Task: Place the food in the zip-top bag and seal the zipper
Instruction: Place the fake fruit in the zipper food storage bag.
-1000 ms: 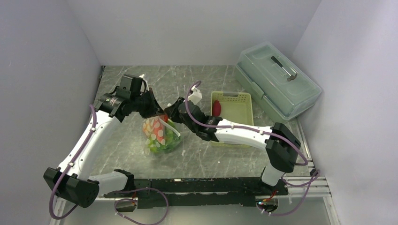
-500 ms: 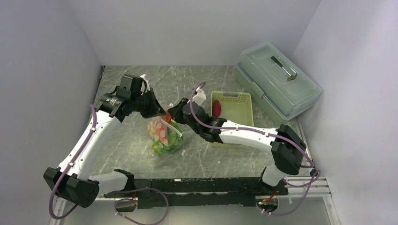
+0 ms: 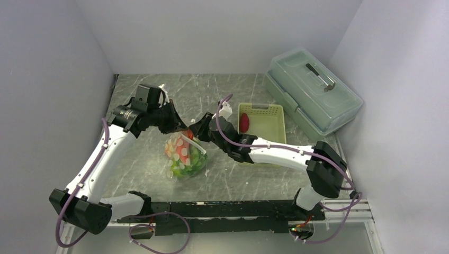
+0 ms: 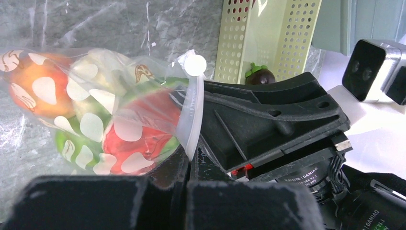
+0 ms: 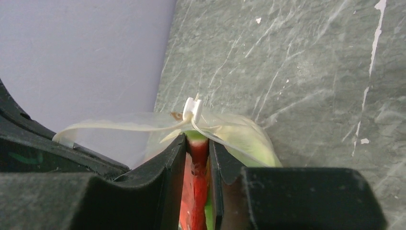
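Seen from above, the zip-top bag (image 3: 184,157) is between the two arms, bulging with green and red food. The left gripper (image 3: 179,126) and the right gripper (image 3: 197,131) are close together at the bag's mouth. The pale green basket (image 3: 262,108) lies well apart, to the bag's right.

In the left wrist view, the left jaws are pressed together on the bag's zipper (image 4: 190,120). The dark maroon ball (image 4: 260,75) sits in the basket beyond the bag.

In the right wrist view, the right jaws pinch the red-orange long piece (image 5: 195,187) just under the bag's white slider (image 5: 193,110). Bag film may lie between finger and piece, but the view is too cramped to tell.
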Available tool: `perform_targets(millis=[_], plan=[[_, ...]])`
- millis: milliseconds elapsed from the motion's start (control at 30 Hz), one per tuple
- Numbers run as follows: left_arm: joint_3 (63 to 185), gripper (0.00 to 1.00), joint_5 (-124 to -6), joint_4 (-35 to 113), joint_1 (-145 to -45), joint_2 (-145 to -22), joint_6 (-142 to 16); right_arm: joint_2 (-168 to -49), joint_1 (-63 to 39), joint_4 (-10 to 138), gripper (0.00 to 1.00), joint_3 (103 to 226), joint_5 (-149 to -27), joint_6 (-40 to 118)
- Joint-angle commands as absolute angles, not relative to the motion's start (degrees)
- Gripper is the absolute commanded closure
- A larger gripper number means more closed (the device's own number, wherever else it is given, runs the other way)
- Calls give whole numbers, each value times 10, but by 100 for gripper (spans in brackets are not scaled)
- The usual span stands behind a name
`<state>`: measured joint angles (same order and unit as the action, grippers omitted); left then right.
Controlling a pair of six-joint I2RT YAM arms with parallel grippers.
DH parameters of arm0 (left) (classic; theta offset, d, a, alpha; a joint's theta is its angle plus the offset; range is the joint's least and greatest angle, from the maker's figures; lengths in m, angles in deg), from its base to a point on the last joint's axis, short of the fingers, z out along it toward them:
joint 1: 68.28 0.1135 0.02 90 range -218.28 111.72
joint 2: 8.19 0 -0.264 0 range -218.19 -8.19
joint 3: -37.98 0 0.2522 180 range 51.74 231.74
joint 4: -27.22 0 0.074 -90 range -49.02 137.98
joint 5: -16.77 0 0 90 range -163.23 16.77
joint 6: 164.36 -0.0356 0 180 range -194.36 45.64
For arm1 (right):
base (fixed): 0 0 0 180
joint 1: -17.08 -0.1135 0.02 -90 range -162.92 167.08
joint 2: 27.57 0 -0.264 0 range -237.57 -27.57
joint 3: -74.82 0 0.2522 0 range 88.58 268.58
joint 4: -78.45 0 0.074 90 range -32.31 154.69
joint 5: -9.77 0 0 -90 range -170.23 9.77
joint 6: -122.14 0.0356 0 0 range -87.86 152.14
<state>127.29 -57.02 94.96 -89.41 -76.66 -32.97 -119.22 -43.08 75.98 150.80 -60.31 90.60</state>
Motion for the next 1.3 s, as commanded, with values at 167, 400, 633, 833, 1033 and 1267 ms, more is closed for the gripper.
perform_targets(millis=[167, 400, 633, 833, 1033, 1267], plan=[[1285, 100, -551, 880, -895, -747, -328, -1120, -435, 741, 55, 1498, -624, 847], [1278, 100, -550, 877, -895, -747, -331, -1083, -435, 716, 47, 1509, -629, 810], [1278, 100, -549, 878, -895, -747, -337, -1052, -435, 652, 46, 1536, -609, 761], [1278, 100, -543, 882, -895, -745, -345, -1032, -434, 581, 46, 1544, -565, 715], [1283, 100, -532, 888, -895, -745, -360, -1033, -421, 523, 46, 1566, -568, 647], [1293, 100, -522, 891, -895, -745, -379, -1056, -379, 459, 46, 1592, -641, 610]])
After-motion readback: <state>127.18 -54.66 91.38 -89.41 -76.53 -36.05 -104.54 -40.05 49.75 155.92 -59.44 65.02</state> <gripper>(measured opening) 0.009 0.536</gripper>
